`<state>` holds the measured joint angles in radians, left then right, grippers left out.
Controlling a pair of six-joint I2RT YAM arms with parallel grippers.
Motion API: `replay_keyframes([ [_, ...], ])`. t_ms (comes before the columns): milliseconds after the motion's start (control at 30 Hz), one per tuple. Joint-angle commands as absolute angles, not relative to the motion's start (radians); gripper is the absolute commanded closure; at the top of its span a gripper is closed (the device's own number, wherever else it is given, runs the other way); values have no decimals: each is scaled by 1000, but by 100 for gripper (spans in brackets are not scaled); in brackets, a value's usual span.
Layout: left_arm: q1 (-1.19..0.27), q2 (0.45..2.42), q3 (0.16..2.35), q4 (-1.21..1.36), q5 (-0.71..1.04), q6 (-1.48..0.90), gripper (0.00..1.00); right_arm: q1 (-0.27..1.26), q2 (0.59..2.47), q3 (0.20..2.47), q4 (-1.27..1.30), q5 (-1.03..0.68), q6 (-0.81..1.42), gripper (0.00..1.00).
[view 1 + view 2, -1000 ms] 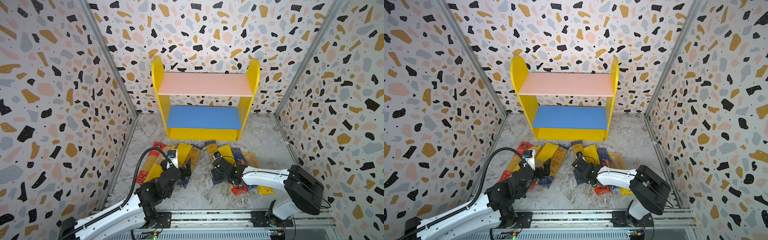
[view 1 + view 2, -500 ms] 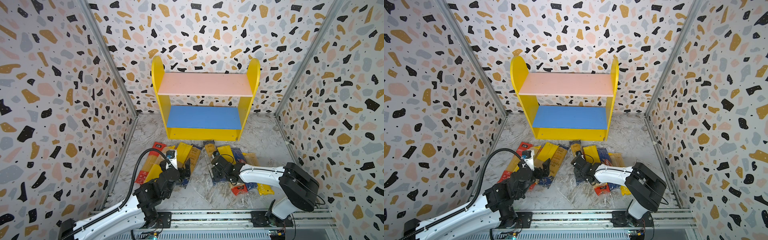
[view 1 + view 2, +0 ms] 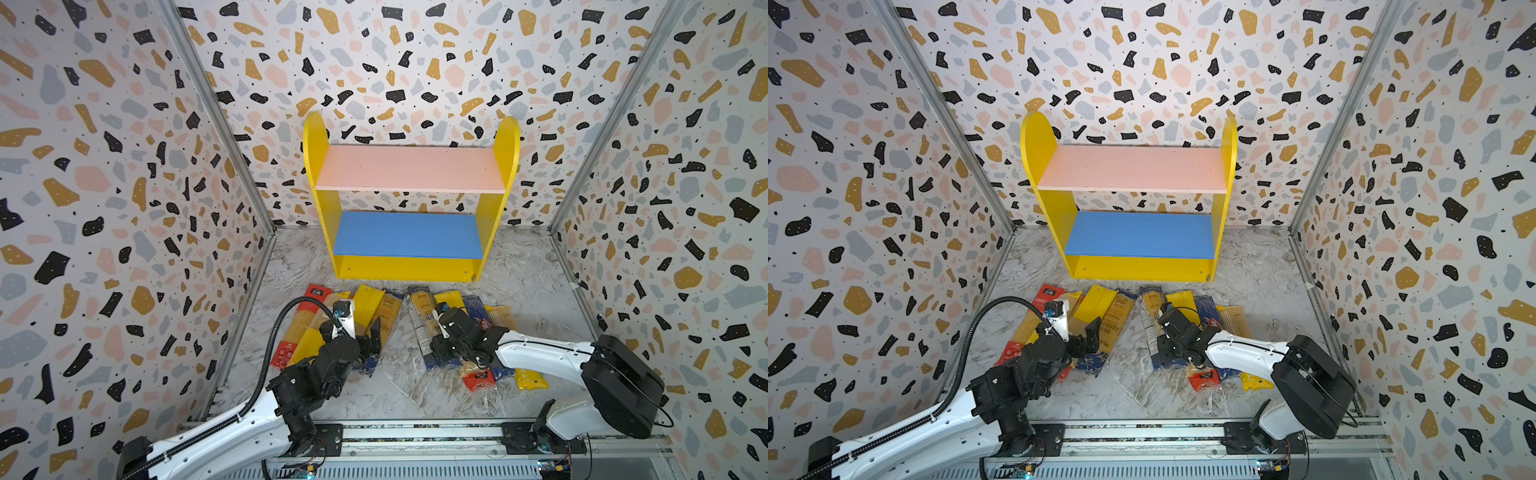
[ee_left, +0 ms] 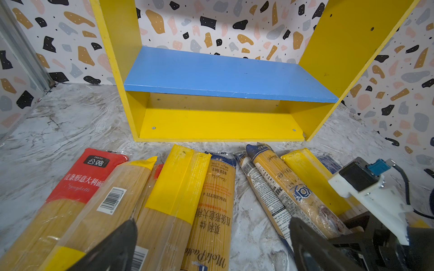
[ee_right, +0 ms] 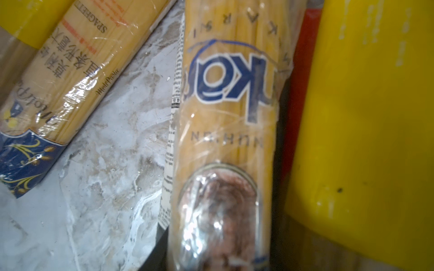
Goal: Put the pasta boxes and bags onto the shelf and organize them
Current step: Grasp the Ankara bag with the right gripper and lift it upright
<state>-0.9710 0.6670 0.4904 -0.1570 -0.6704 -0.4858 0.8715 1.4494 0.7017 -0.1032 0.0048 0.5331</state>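
White links and black joints make up the left arm (image 3: 224,436) and right arm (image 3: 540,355); a ribbed black cable (image 3: 266,365) runs along the left.

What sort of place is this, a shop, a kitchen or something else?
Likely a robot test booth: terrazzo-print walls box in a marble-look floor, two arms sit on a rail, and a two-tier shelf awaits spaghetti packs.

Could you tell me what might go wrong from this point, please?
The right gripper is down around a spaghetti pack that lies close beside a yellow pack; lifting could snag that one. The spaghetti pack is long and glossy, so it may tilt or slip out. The left gripper hangs open nearby, so the two might collide.
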Motion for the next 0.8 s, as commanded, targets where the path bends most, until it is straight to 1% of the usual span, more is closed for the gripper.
replay_keyframes([
  [0,-975,666,498,-146,-675,-478,0,867,1397,695,-88,-60,522,76],
  [100,-976,670,503,-143,-675,-477,1,865,1371,693,-81,-80,522,84],
  [233,-975,684,502,-137,-676,-476,0,859,1330,700,-76,-97,522,87],
  [300,-975,694,499,-134,-673,-477,0,853,1305,700,-67,-109,522,91],
  [400,-974,700,495,-123,-667,-482,1,842,1276,700,-53,-125,525,98],
  [767,-975,700,495,-122,-668,-478,0,811,1230,716,-48,-119,517,100],
])
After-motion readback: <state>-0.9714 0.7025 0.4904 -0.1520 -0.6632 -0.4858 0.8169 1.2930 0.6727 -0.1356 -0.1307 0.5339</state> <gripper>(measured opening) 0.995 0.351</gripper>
